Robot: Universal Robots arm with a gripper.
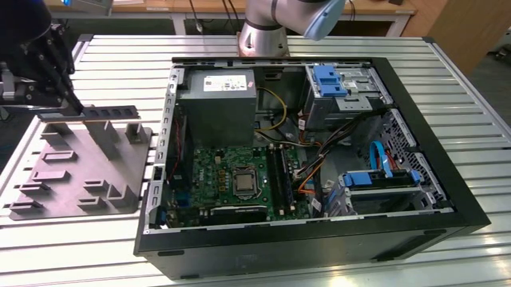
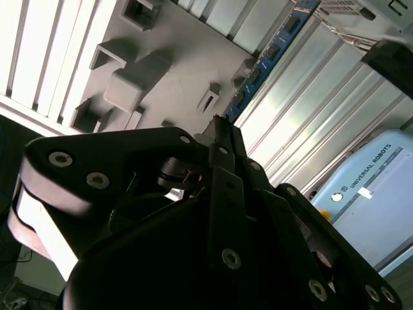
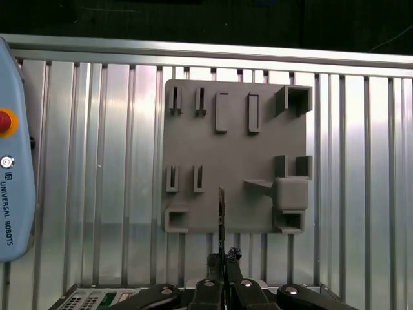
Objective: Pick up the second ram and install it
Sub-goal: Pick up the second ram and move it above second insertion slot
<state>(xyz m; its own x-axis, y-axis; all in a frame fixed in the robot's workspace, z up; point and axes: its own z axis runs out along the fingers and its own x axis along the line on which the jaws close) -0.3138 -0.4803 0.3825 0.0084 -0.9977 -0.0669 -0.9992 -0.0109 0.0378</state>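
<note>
The second ram [image 1: 112, 112], a thin flat stick with dark chips, hangs level just above the far edge of the grey fixture tray [image 1: 80, 173]. My black gripper [image 1: 78, 109] is shut on about the middle of it, at the exterior view's left. In the second wrist view the ram [image 2: 271, 51] runs out from the closed fingertips [image 2: 219, 132] as a blue board with dark chips. Seen edge-on in the first wrist view, the ram [image 3: 221, 216] is a thin line over the tray [image 3: 235, 152], above the gripper [image 3: 222, 258].
An open black computer case [image 1: 303, 239] lies to the exterior view's right of the tray, with the motherboard [image 1: 231, 173], long black slots [image 1: 279, 170], a grey power supply [image 1: 215, 107] and blue drive brackets [image 1: 327, 81]. A light-blue pendant [image 3: 13, 161] lies on the slatted table [image 1: 447, 66].
</note>
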